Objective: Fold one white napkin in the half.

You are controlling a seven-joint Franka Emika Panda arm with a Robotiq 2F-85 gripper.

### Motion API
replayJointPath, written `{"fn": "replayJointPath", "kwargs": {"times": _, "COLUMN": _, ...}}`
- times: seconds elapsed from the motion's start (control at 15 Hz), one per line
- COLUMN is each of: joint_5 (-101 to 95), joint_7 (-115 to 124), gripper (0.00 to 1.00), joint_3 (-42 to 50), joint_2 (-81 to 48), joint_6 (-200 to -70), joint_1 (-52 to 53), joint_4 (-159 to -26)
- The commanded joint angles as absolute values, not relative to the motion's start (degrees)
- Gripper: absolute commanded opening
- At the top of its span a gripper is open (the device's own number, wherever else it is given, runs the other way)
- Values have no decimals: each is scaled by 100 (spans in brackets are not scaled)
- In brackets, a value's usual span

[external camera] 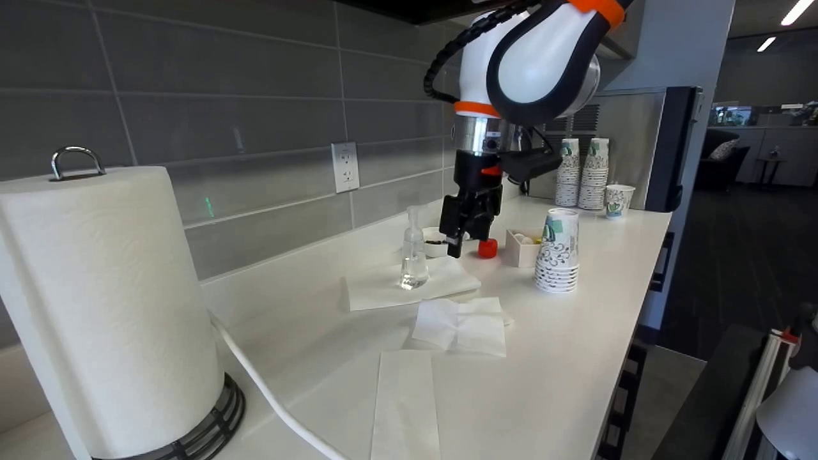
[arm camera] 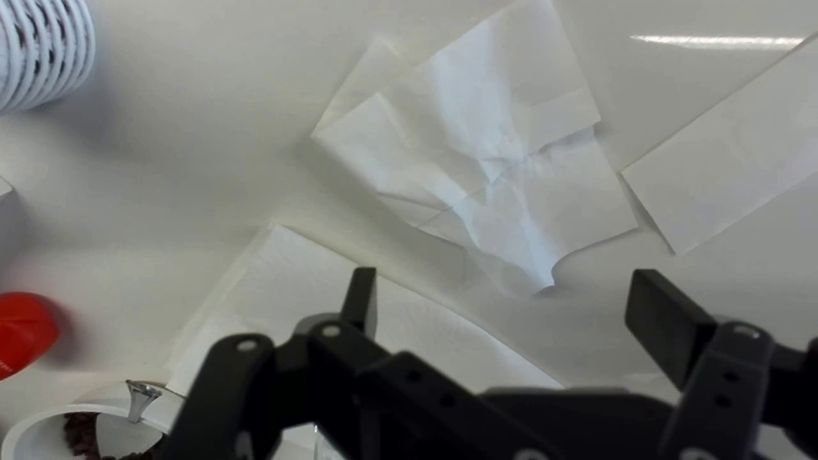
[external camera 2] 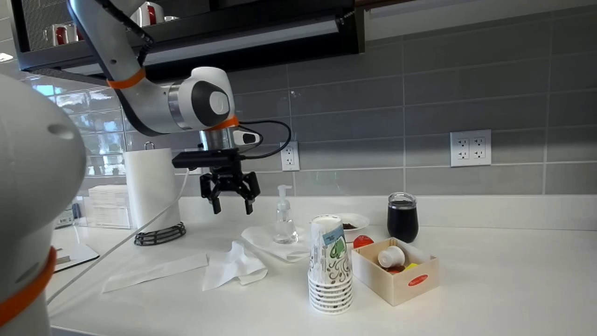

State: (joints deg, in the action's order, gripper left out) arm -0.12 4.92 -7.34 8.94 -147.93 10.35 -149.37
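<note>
A creased white napkin (external camera: 470, 329) lies partly unfolded on the counter; it also shows in an exterior view (external camera 2: 235, 267) and in the wrist view (arm camera: 460, 121). Its edges are uneven and a corner of a lower layer sticks out. A long flat white paper (external camera: 404, 402) lies beside it, also in the wrist view (arm camera: 735, 150). Another white napkin (external camera: 377, 292) lies under a clear pump bottle (external camera: 414, 259). My gripper (external camera 2: 232, 207) is open and empty, raised above the counter. In the wrist view its fingers (arm camera: 505, 294) stand apart, nearer the camera than the creased napkin.
A stack of paper cups (external camera 2: 330, 266) stands near the napkins, with a wooden box (external camera 2: 410, 284), a red object (external camera 2: 363, 241), a white bowl (external camera 2: 354, 220) and a black tumbler (external camera 2: 402, 219). A paper towel roll (external camera: 108, 306) and a white cable (external camera: 268, 396) lie on the other side.
</note>
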Motion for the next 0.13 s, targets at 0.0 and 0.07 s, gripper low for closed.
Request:
{"fn": "replayJointPath", "kwargs": {"times": 0.0, "joint_5": 180, "joint_7": 194, "gripper": 100, "joint_3": -730, "joint_2": 1128, "joint_6": -14681, "joint_1": 1008, "joint_4": -15054}}
{"fn": "replayJointPath", "kwargs": {"times": 0.07, "joint_5": 174, "joint_7": 188, "gripper": 100, "joint_3": -734, "joint_2": 1130, "joint_6": -14679, "joint_1": 1003, "joint_4": -15056}}
